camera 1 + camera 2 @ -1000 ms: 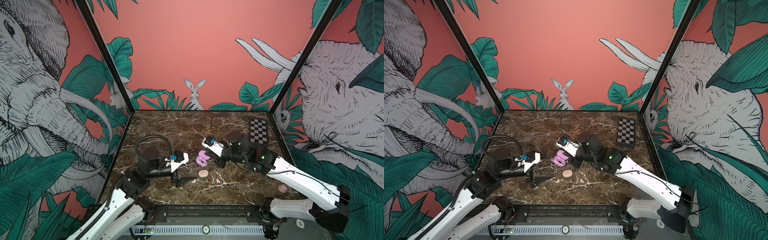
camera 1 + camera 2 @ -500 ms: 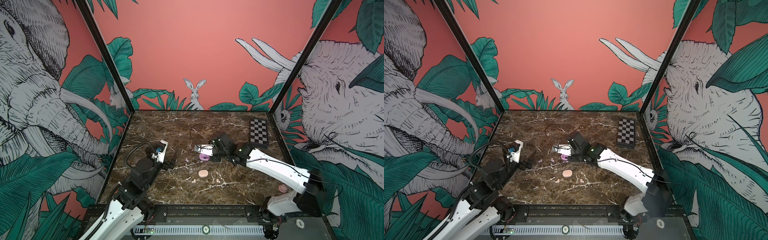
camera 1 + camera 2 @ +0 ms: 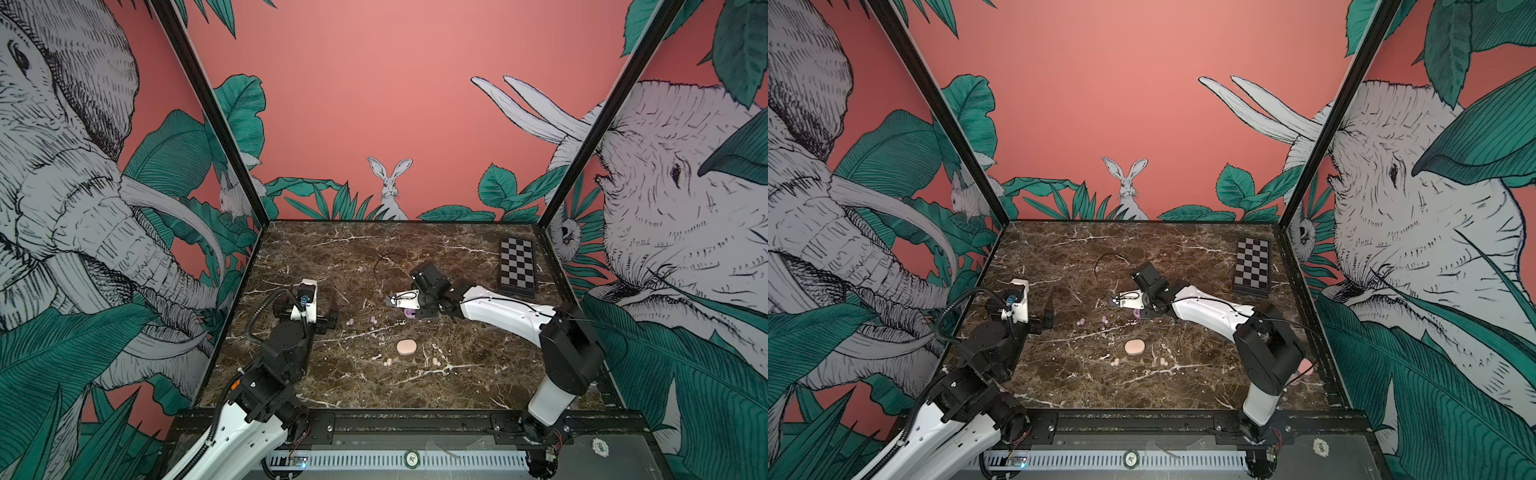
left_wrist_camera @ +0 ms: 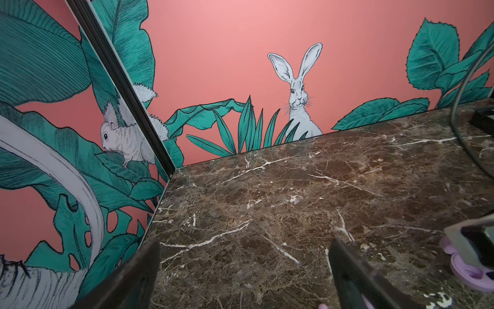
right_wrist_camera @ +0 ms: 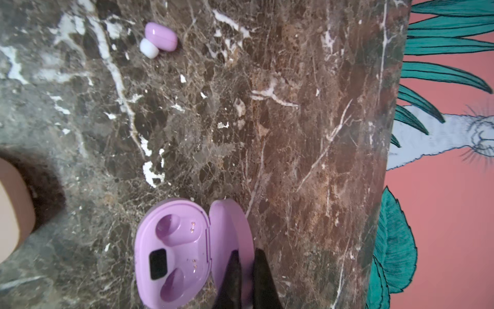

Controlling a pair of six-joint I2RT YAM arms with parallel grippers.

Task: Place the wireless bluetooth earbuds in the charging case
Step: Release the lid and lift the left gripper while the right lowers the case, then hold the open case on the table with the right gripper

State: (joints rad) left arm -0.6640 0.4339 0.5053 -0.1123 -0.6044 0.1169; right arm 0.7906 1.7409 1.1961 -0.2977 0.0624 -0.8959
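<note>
At mid-frame, lilac case: the open lilac charging case [image 5: 184,254] is held above the marble table [image 3: 457,386] by the right gripper, with its lid [image 5: 230,240] folded back; both earbud wells are empty. In both top views it is mostly hidden under the right gripper, only a sliver showing [image 3: 410,312] [image 3: 1136,312].
Right gripper: the right gripper [image 5: 247,270] has its dark fingers [image 5: 231,278] drawn nearly together, on either side of the open lid's edge, clamping it. In a top view it sits just right of centre [image 3: 409,305].
Left gripper: the left gripper [image 4: 244,270] is spread wide, nothing between its fingers [image 4: 355,278], high over bare marble at the left of the table [image 3: 322,309].
Lilac earbuds: two lilac earbuds [image 3: 350,321] [image 3: 373,319] lie on the table between the two grippers, apart from each other; the right wrist view shows one [image 5: 159,39] well apart from the case.
Peach case: a closed peach case [image 3: 406,347] sits below the centre of the table in both top views [image 3: 1135,347].
Peach earbuds: two peach earbuds [image 3: 388,362] [image 3: 435,361] lie just below the peach case, one on each side.
Checkerboard: a black-and-white checkerboard [image 3: 516,268] lies in the table's upper right corner.
</note>
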